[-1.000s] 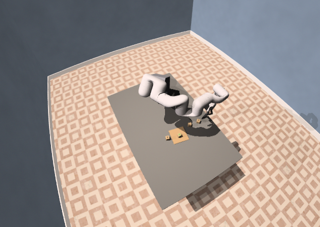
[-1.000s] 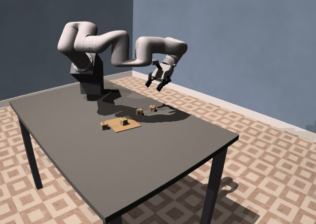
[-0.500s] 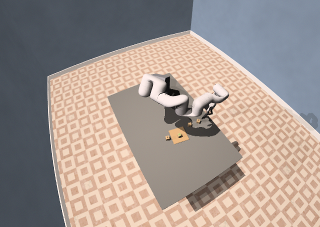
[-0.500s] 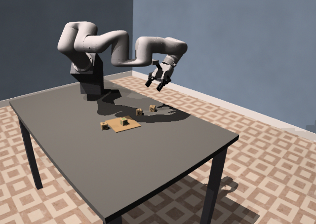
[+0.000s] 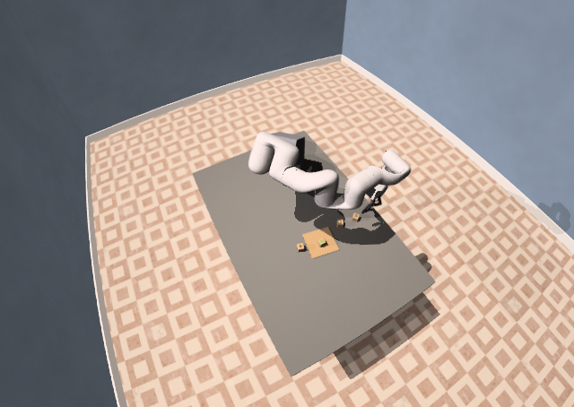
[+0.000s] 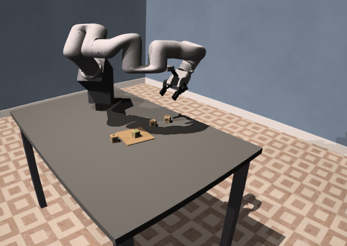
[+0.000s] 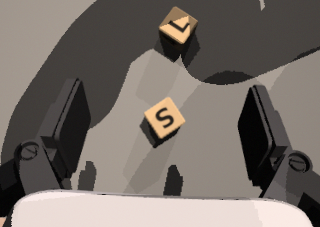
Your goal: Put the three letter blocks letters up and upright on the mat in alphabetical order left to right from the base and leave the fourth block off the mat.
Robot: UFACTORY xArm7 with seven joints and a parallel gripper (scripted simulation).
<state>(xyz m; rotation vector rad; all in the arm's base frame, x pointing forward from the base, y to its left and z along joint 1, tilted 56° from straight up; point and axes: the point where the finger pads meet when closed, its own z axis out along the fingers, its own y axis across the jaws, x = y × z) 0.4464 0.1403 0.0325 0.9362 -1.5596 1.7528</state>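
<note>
My gripper is open and empty, tilted, above the table near its far right edge. The S block lies below and between the open fingers in the wrist view, its letter turned. A second block, apparently an L, lies beside it, partly in shadow. A block with a green top mark sits on the tan mat. Another block lies off the mat's left edge; its top is too small to read.
The grey table carries everything. The arm's base stands at its back end. The arm's links reach from there over the back right part of the table, and their shadow falls around the S and L blocks.
</note>
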